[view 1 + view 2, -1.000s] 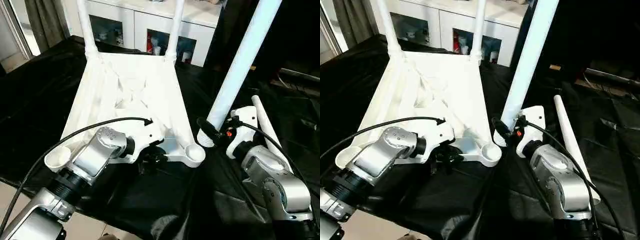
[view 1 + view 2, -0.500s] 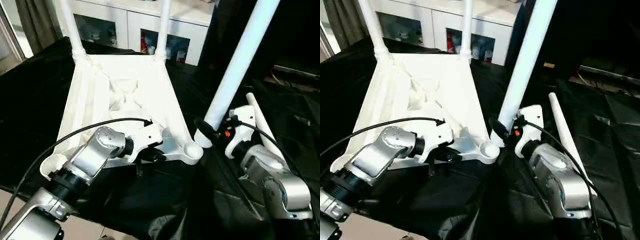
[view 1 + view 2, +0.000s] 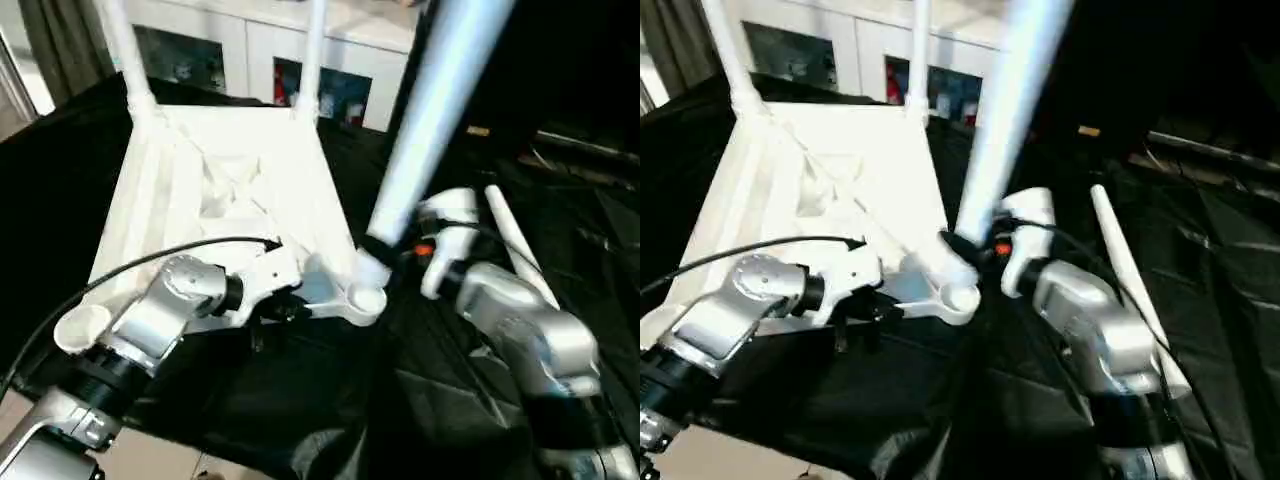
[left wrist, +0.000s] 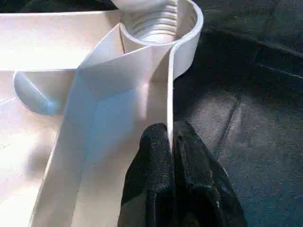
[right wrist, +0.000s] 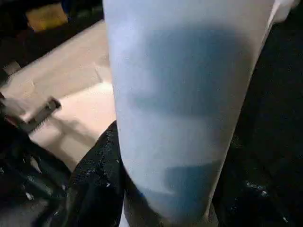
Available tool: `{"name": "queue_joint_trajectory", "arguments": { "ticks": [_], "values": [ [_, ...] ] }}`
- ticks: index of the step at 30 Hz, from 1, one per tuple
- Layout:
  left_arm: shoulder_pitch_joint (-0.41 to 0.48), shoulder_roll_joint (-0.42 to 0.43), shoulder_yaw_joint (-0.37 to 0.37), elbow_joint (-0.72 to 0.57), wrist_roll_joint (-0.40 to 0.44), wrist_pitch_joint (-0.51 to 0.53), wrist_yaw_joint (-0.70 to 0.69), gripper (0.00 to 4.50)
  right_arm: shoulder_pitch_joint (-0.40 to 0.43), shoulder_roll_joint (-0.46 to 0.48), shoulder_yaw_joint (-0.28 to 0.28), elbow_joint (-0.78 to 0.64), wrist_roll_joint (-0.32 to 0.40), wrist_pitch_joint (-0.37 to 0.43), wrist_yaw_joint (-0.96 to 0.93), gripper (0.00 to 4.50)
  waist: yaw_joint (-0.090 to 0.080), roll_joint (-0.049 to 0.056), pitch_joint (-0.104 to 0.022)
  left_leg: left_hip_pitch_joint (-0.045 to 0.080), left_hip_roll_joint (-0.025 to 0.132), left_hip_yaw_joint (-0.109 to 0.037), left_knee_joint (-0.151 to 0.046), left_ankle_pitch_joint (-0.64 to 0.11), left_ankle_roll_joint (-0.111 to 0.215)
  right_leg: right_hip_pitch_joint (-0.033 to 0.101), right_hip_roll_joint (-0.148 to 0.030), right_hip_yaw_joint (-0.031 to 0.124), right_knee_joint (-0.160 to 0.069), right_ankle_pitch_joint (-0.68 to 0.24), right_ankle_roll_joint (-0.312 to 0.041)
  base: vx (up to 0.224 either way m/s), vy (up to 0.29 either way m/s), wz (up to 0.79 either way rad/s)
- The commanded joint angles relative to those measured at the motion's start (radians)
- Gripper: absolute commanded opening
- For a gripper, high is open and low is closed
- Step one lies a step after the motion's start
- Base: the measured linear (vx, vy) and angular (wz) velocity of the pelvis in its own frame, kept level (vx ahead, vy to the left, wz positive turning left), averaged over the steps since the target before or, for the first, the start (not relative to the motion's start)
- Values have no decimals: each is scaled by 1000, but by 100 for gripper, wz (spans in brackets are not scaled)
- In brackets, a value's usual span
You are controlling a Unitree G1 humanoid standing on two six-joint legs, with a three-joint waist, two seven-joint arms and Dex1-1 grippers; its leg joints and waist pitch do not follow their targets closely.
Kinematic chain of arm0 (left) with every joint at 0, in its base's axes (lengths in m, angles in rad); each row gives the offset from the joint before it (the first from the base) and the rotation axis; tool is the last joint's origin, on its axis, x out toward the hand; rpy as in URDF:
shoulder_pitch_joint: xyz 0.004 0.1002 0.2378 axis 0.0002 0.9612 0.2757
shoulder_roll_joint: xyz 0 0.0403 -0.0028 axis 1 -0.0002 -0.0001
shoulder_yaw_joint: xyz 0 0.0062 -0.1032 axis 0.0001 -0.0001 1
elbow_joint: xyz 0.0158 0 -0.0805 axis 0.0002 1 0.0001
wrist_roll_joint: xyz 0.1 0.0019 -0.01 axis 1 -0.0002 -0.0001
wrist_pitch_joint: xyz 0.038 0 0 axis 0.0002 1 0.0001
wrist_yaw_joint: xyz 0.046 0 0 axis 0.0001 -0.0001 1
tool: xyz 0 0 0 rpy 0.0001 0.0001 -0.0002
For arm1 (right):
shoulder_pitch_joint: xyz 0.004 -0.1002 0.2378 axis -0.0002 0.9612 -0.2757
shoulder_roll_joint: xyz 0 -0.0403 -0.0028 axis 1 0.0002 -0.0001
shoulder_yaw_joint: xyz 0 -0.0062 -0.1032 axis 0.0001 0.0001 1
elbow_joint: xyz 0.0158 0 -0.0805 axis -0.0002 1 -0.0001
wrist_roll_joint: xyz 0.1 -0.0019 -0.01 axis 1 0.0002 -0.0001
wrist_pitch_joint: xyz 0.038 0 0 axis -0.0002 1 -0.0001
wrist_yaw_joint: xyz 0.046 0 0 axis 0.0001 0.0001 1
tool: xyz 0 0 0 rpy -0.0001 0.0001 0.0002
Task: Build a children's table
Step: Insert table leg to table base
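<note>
The children's table top (image 3: pixel 230 190) lies upside down on black cloth, ribbed side up. Two legs (image 3: pixel 312 55) stand in its far corner sockets. My left gripper (image 4: pixel 171 142) is shut on the thin near rim of the top, close to the near right socket (image 3: pixel 366 299). My right gripper (image 3: pixel 383 248) is shut on a third leg (image 3: pixel 430 120). That leg slants up to the right, with its collared end directly over that socket; I cannot tell whether they touch. In the right wrist view the held leg (image 5: pixel 180 104) rises past a black finger (image 5: pixel 94 189). A fourth leg (image 3: pixel 517 252) lies on the cloth, right of my right arm.
The near left socket (image 3: pixel 82 326) stands empty. A white cabinet (image 3: pixel 250 60) with glass doors stands behind the table. A black cable (image 3: pixel 130 275) arcs over my left forearm. The black cloth (image 3: pixel 450 400) hangs over the near edge of the work surface.
My right gripper has carried the leg to the left, from beside the top's near right corner to over its socket. The left gripper has kept pinching the rim. The camera has shifted.
</note>
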Motion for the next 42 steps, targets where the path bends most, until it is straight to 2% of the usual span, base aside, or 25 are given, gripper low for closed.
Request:
{"name": "queue_joint_trajectory", "arguments": {
  "ticks": [1, 5, 8, 13, 16, 21, 26, 29, 33, 34, 35, 37, 38, 39, 41, 42],
  "values": [
    [-3, 3, 31, 66, 7, -18, 21, 0, -24, -21, 0, 12, -16, 12, 12, 193, 13, -1, -61, -7, -11, 17, -70, -163, -12, 51, -29, 27, -65, -260, -147, 0, 0, 0],
    [-11, -7, 34, 84, 7, -42, 8, 0, -34, -16, 11, 55, -28, -15, 18, 193, 13, -1, -60, -6, -11, 17, -70, -183, -20, 49, -31, 27, -70, -308, -134, 0, 0, 0],
    [-24, -20, 32, 100, 10, -49, 9, 0, -31, -6, 27, 84, -41, -33, 22, 193, 12, 2, -60, -7, -10, 16, -71, -190, -21, 48, -30, 27, -70, -305, -138, 0, 0, 0],
    [-33, -28, 32, 114, 8, -62, 3, 0, -31, 11, 22, 109, -46, -49, 16, 193, 15, 4, -60, -3, -9, 16, -72, -206, -24, 46, -30, 27, -72, -316, -141, 0, 0, 0],
    [-39, -34, 32, 121, 10, -69, -7, 0, -54, 46, 18, 176, -50, -90, 9, 193, 14, 8, -61, -5, -10, 15, -72, -212, -30, 46, -31, 26, -71, -318, -145, 0, 0, 0],
    [-48, -42, 34, 137, 18, -75, -12, 0, -81, 64, 19, 240, -63, -130, 10, 193, 13, 7, -59, -4, -10, 14, -74, -228, -30, 46, -30, 26, -74, -339, -141, 0, 0, 0],
    [-48, -40, 38, 145, 20, -82, -16, 0, -88, 91, -21, 298, -31, -159, 34, 193, 10, 10, -60, -3, -9, 13, -73, -249, -30, 44, -31, 26, -77, -353, -145, 0, 0, 0],
    [-47, -40, 42, 146, 18, -82, -19, 0, -73, 99, -46, 301, 0, -157, 50, 193, 10, 12, -61, -3, -8, 12, -75, -244, -29, 46, -29, 25, -74, -326, -154, 0, 0, 0],
    [-52, -42, 52, 159, 14, -83, -24, 0, -18, 107, -89, 332, 32, -201, 75, 193, 15, 22, -63, -3, -8, 13, -75, -233, -24, 49, -30, 25, -69, -269, -178, 0, 0, 0],
    [-53, -41, 53, 163, 14, -84, -25, 0, 4, 114, -95, 338, 35, -221, 81, 193, 14, 20, -64, -2, -8, 14, -74, -232, -21, 49, -29, 25, -70, -260, -181, 0, 0, 0],
    [-55, -41, 54, 166, 14, -86, -26, 0, 17, 120, -100, 345, 35, -236, 86, 193, 17, 26, -61, -2, -9, 14, -75, -244, -19, 48, -30, 25, -73, -266, -184, 0, 0, 0],
    [-56, -41, 54, 169, 15, -87, -26, 0, 24, 123, -103, 348, 35, -243, 89, 193, 18, 22, -63, -4, -10, 13, -76, -248, -18, 51, -30, 24, -72, -284, -180, 0, 0, 0],
    [-59, -39, 56, 172, 15, -87, -28, 0, 56, 140, -106, 360, 34, -283, 99, 193, 19, 29, -62, -1, -9, 13, -76, -258, -18, 48, -30, 24, -76, -297, -178, 0, 0, 0],
    [-61, -38, 57, 174, 15, -87, -30, 0, 70, 149, -108, 368, 32, -305, 101, 193, 21, 41, -62, -1, -9, 11, -77, -264, -22, 47, -31, 25, -74, -298, -179, 0, 0, 0],
    [-62, -37, 58, 175, 15, -87, -33, 0, 83, 158, -109, 380, 28, -330, 104, 193, 23, 42, -63, -2, -10, 10, -79, -283, -22, 48, -31, 24, -77, -314, -177, 0, 0, 0],
    [-65, -35, 58, 179, 17, -89, -37, 0, 104, 174, -110, 408, 15, -388, 103, 193, 23, 48, -63, -1, -9, 9, -81, -290, -24, 47, -30, 23, -78, -305, -180, 0, 0, 0]
  ]
}}
